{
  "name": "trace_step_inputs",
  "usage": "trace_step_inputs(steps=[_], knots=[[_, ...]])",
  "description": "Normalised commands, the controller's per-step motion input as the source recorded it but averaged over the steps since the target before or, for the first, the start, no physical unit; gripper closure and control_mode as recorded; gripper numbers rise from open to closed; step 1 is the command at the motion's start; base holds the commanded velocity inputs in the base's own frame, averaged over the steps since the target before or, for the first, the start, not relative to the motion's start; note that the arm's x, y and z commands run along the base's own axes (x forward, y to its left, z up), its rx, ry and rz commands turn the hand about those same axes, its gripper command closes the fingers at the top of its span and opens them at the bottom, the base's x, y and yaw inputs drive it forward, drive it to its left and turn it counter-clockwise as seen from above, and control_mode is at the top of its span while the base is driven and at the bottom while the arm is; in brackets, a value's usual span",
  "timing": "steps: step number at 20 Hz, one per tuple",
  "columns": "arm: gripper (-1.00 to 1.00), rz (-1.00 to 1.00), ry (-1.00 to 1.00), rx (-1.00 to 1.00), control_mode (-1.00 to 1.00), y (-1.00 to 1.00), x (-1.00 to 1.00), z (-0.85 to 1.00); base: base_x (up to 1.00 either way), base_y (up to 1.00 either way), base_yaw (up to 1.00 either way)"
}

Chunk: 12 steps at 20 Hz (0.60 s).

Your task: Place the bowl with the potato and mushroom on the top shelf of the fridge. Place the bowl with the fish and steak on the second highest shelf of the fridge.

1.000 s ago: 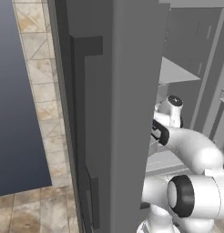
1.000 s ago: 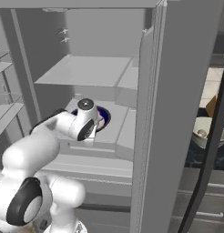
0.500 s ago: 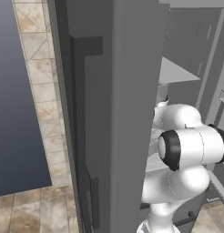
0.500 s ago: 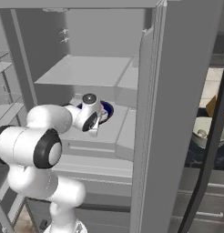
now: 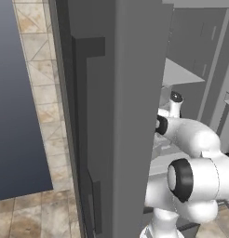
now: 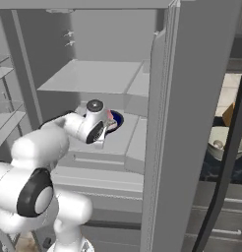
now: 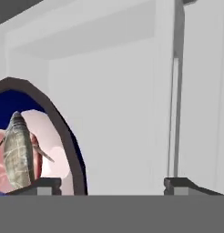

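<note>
Hand view: end effector [image 7: 111, 184] has its two dark finger tips standing wide apart with nothing between them, so it is open and holds nothing. At the left edge sits a dark-rimmed blue bowl [image 7: 63, 132], partly cut off, with the mottled grey fish [image 7: 17, 152] lying on the pink steak [image 7: 0, 157] inside; left finger tip is just beside the bowl rim, contact unclear. Pale fridge wall behind

Right base view: fridge [image 6: 192, 98] open, white arm reaching in, wrist over the bowl [image 6: 114, 119], which rests on the shelf directly under the top shelf [image 6: 93, 76]. Only a bit of blue rim and pink shows past the wrist. Top shelf looks bare where visible. A second bowl [image 6: 226, 142], greyish, sits on the tabletop [image 6: 236, 170] to the right of the fridge, a small pale lump in it, too small to tell what

Left base view: grey fridge door [image 5: 121, 116] blocks most of the interior, arm elbow and wrist showing past its edge
</note>
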Motion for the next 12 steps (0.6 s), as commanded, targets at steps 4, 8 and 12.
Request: trace_step_inputs(steps=[4,8,12], knots=[[-1.0,-0.02,-0.18,0.01,-1.0,-0.03,-1.0,0.79,0.0,0.0,0.0],[-1.0,-0.02,-0.03,0.0,-1.0,-0.14,-1.0,0.81,0.0,0.0,0.0],[-1.0,0.0,0.0,0.0,-1.0,-0.29,-1.0,0.82,0.0,0.0,0.0]])
